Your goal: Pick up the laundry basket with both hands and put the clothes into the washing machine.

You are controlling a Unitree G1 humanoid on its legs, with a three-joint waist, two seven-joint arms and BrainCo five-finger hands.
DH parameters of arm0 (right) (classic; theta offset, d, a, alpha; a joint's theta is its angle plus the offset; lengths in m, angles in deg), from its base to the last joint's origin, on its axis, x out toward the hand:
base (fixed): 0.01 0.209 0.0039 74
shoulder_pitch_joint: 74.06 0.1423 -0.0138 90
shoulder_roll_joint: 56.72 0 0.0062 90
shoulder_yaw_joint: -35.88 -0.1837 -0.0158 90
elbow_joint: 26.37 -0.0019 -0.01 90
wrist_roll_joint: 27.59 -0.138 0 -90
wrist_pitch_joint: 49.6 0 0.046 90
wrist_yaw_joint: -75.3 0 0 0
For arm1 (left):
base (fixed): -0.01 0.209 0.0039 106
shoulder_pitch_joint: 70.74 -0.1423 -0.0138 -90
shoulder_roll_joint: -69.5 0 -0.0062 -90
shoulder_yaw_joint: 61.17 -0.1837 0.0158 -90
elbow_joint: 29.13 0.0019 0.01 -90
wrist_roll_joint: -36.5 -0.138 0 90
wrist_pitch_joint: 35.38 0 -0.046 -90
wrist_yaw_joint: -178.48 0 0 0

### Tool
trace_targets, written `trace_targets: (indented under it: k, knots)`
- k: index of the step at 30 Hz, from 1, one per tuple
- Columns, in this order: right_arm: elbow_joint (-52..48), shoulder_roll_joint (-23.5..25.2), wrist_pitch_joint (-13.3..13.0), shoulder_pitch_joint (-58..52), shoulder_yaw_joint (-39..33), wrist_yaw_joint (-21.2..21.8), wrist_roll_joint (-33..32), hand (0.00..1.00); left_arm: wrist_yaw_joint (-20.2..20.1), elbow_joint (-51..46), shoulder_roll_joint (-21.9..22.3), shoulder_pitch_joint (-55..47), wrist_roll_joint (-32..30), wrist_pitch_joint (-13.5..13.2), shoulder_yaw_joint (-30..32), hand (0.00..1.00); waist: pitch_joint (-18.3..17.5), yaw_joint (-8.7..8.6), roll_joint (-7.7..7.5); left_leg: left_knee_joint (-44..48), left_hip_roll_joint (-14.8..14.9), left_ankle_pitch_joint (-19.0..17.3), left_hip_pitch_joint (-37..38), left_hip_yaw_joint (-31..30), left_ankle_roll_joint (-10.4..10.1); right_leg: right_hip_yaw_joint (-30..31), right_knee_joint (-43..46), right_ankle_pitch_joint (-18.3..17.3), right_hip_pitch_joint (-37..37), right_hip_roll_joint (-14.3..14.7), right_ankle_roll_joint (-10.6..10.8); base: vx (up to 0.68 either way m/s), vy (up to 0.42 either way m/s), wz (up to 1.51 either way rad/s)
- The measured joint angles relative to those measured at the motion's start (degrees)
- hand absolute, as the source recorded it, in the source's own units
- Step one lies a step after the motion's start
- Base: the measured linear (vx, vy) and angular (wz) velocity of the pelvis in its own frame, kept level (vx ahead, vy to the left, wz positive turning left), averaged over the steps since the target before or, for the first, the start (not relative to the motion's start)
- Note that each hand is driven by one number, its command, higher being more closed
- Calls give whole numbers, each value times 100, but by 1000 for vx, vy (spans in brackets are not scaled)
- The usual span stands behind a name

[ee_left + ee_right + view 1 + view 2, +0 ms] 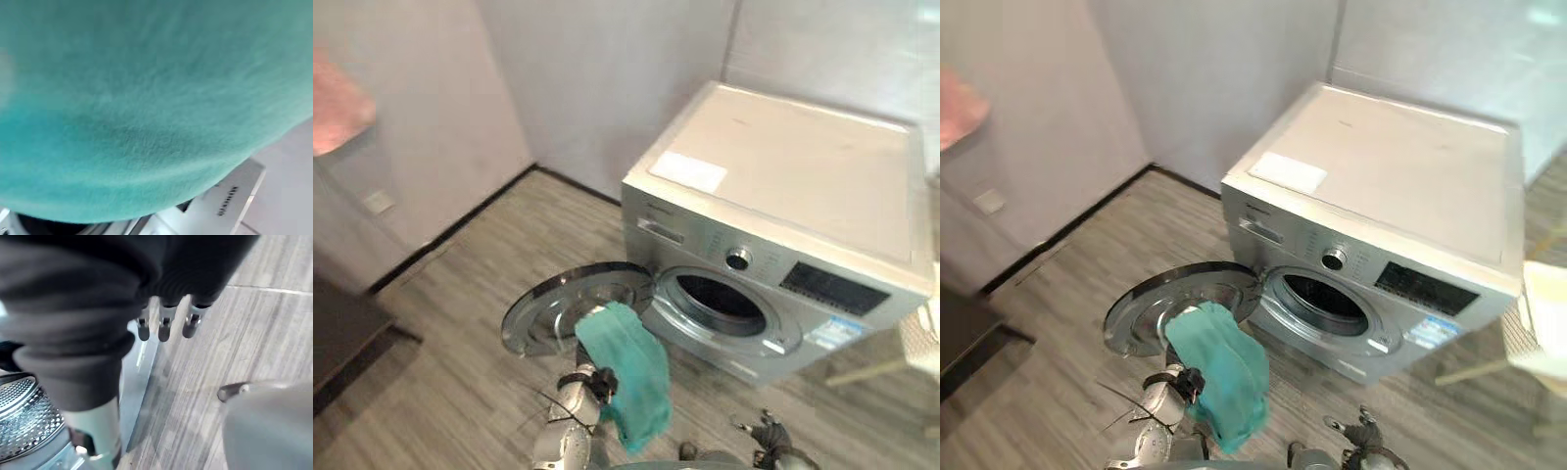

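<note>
Since the front-loading washing machine (783, 186) stands with its round door (558, 311) swung wide toward the robot, the dark drum opening (720, 299) looks ready for loading. A teal cloth (631, 377) drapes over the raised left hand (595, 380), in front of the door and short of the drum. That hand holds the cloth up, but the drape partly hides it, so how its grip is set cannot be told. The right hand (769, 433) hangs low over the floor (460, 323), relaxed and empty, probably kept clear.

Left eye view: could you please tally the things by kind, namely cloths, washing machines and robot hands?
teal cloth: 1
washing machine: 1
robot hands: 2, the left hand and the right hand
Total: 4
</note>
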Motion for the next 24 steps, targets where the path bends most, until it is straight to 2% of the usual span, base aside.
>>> trace_targets:
  k: [1, 2, 3, 4, 5, 7, 10, 11, 12, 13, 15, 16, 17, 18, 20, 21, 22, 23, 24]
  knots:
    - [178, 2, 15, 115, 170, 81, 78, 0, -2, 138, -103, 103, 1, 8, -81, 100, -8, -3, -170, -42, -64, -21, 90, 456, 43, -552, 21, 31, -178, -297, 37, 11, 219, -171]
    - [256, -22, 19, 150, 224, 92, 82, 0, -16, 229, -190, 163, 1, 16, -174, 100, -8, -17, -183, -52, -76, -54, 153, 608, 99, -910, -12, 60, -159, -415, 43, 42, 175, -157]
    - [437, -41, 19, 246, 292, 91, 121, 0, -100, 321, -385, 220, 4, 70, -267, 100, -9, -73, -191, -101, -90, -80, 342, 963, 143, -1623, -199, 208, -9, -681, -12, 35, 153, -111]
    - [466, -53, 16, 257, 299, 95, 122, 0, -112, 321, -446, 229, 6, 81, -288, 100, -7, -77, -190, -115, -98, -81, 405, 1038, 142, -1793, -269, 318, 37, -767, 40, 23, 105, -108]
    - [498, -80, -6, 271, 297, 102, 117, 0, -112, 326, -516, 278, 6, 98, -337, 100, -13, -110, -203, -126, -105, -81, 496, 1086, 143, -1798, -314, 401, 60, -779, 56, -5, 35, -51]
    - [510, -179, -32, 366, 294, 97, 121, 0, -123, 393, -520, 457, 10, 100, -454, 100, 33, -219, -14, -131, -94, -103, 545, 1103, 125, -1704, -248, 396, -22, -780, 54, -47, -8, -26]
    - [632, -304, 25, 556, 333, 95, 109, 0, -95, 527, -500, 665, 66, 99, -554, 100, 61, -200, 150, -114, -12, -275, 559, 1196, 88, -1567, -156, 361, -180, -689, 74, -55, -26, -35]
    - [607, -332, 26, 553, 420, 90, 101, 0, -78, 625, -456, 705, 117, 99, -558, 100, 51, -208, 162, -206, -2, -275, 642, 1271, 85, -1711, -106, 218, -190, -746, 81, -35, -18, -38]
    - [606, -332, 26, 545, 482, 87, 86, 0, -51, 669, -442, 705, 128, 98, -556, 100, 80, -207, 89, -253, -3, -273, 712, 1337, 79, -1882, -63, 216, -176, -831, 86, -8, -19, -37]
    - [607, -351, 25, 540, 585, 87, 52, 0, 31, 746, -443, 708, 209, 98, -549, 100, 46, -200, 95, -277, 54, -312, 795, 1397, 24, -1966, 25, 209, -158, -835, 56, 28, -23, -29]
    - [608, -340, -3, 531, 771, 98, -153, 0, 113, 815, -475, 719, 247, 97, -542, 100, 42, -212, -9, -178, 238, -425, 777, 1387, -99, -2016, 151, 108, -196, -706, -34, 53, -118, -12]
    - [609, -330, -15, 491, 801, 104, -344, 0, 222, 816, -475, 718, 350, 95, -523, 100, 27, -184, -49, 13, 460, -512, 697, 1349, -164, -2095, 236, -12, -196, -562, -66, 119, -220, 2]
    - [607, -322, -26, 457, 918, 99, -539, 0, 310, 830, -471, 712, 484, 94, -428, 100, 28, -187, -49, 272, 714, -560, 619, 1240, -144, -2217, 233, -112, -90, -367, -162, 136, -202, 7]
    - [607, -339, -42, 442, 1015, 101, -654, 0, 344, 845, -468, 712, 555, 94, -362, 100, 31, -191, -49, 462, 843, -574, 578, 1185, -113, -2265, 197, -133, -34, -259, -182, 149, -216, 14]
    - [610, -423, -163, 438, 1229, 109, -972, 0, 491, 855, -419, 719, 815, 85, -114, 100, 96, -200, 43, 1622, 1471, -563, 179, 954, 40, -2411, -11, -124, 363, 219, -377, 222, -256, 3]
    - [603, -432, -199, 440, 1276, 110, -1083, 0, 542, 859, -423, 740, 882, 79, -75, 100, 131, -202, 32, 2016, 1594, -462, 23, 890, 202, -2394, -80, -132, 472, 280, -432, 235, -185, -3]
    - [595, -443, -248, 474, 1376, 116, -1296, 0, 567, 876, -438, 880, 953, 75, -91, 100, 295, -191, -44, 2545, 1640, -452, -287, 747, 282, -2386, -154, -139, 664, 251, -456, 113, -51, 8]
    - [603, -416, -269, 583, 1406, 138, -1627, 0, 572, 937, -440, 1180, 1043, 42, -116, 100, 492, -202, -186, 2578, 1414, -482, -541, 750, 244, -2412, -111, -139, 667, 73, -457, 75, 11, 22]
    - [641, -381, -302, 773, 1416, 187, -2103, 0, 642, 1004, -417, 1690, 1139, 34, -175, 100, 712, -225, -195, 2380, 1103, -471, -876, 781, 231, -2472, 2, -140, 532, -119, -455, 4, 57, 25]
